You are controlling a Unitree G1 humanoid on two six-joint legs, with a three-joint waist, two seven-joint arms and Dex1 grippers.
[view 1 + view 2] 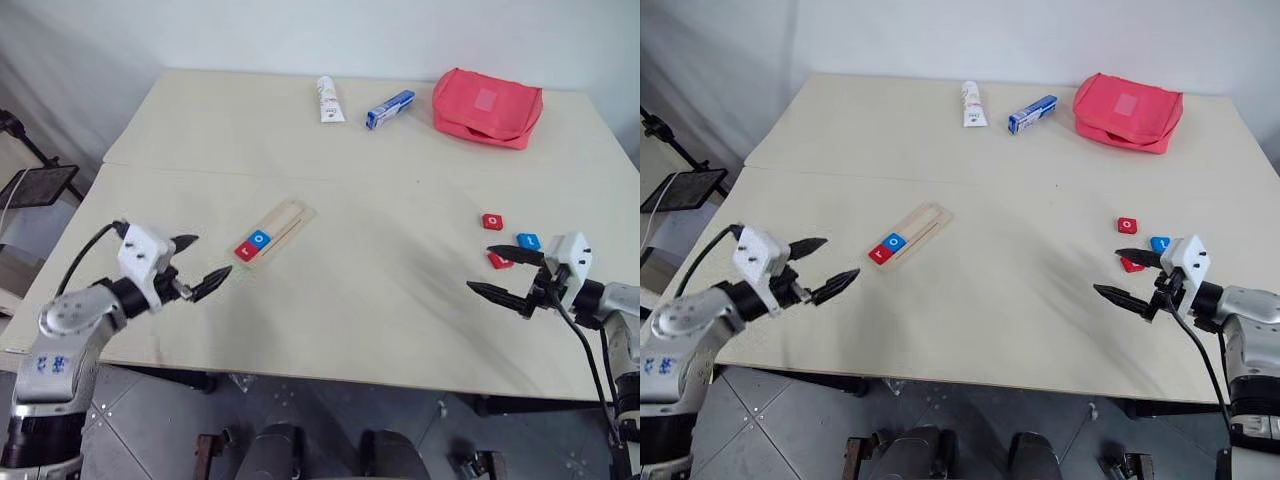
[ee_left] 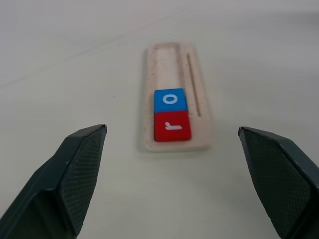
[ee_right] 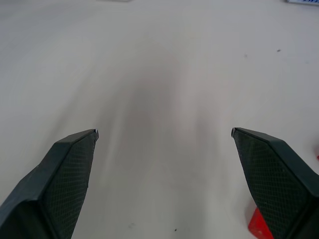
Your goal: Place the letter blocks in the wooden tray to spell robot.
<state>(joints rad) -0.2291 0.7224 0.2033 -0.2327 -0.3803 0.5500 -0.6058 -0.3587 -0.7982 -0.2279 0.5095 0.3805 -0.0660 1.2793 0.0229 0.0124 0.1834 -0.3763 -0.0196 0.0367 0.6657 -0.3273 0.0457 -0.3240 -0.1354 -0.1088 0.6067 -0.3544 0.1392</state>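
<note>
While 2 flat square letter blocks, a red "r" [image 2: 172,126] and a blue "o" [image 2: 170,99], sit touching at the near end of the long pale-wood grooved tray [image 1: 285,225], 3 more tiles wait well to the tray's right: a red one [image 1: 492,222], a blue one [image 1: 528,241], another red [image 1: 498,261]. Step in hand: fetching "b". Left gripper [image 1: 200,263], just left of the tray, is spread wide and empty; right gripper [image 1: 505,272], by the loose tiles, is likewise. Next likely needs a thin-edge pinch on smooth tabletop.
</note>
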